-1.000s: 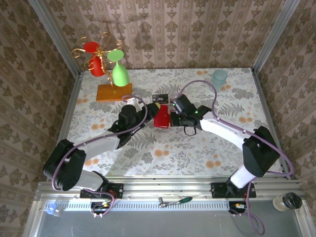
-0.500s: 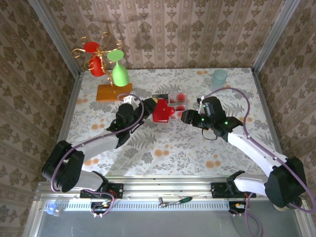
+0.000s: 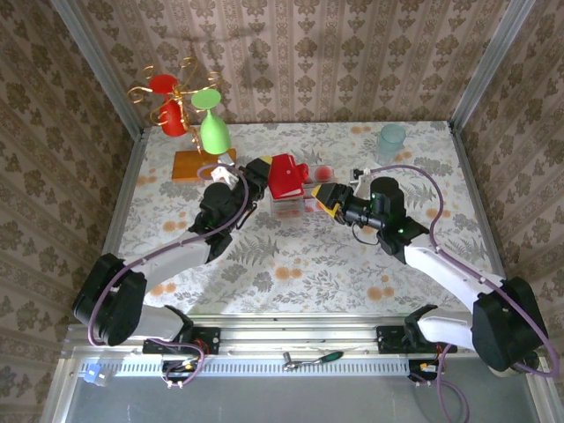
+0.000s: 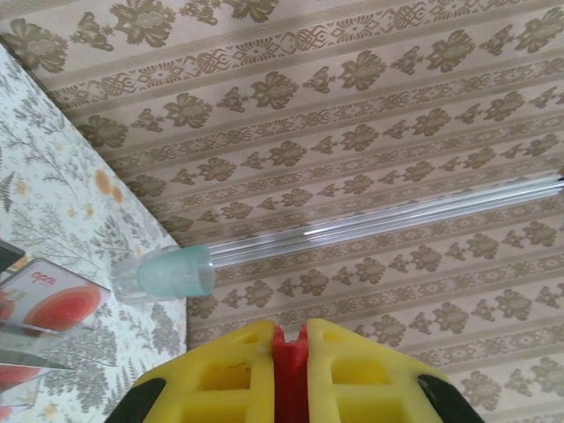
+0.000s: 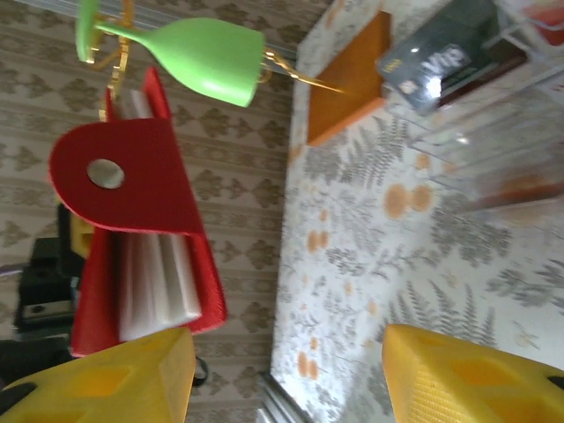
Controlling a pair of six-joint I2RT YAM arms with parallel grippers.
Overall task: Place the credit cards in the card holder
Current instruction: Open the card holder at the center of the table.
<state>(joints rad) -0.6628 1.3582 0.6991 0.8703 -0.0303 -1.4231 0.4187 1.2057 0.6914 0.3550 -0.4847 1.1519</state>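
Your left hand [image 4: 289, 352] pinches the card holder [image 3: 284, 175] by its edge, held above the clear tray [image 3: 295, 206] where the credit cards [image 5: 436, 55] lie. Your right hand [image 3: 324, 196] is part-open and empty, just beside the holder.

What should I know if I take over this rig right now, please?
Left hand: shut on the card holder, held in the air.
Right hand: open, empty, facing the holder.
Cards: the black card and a red-blotched card sit in the clear tray.
Done: holder picked up.
To do: put each card into the holder.
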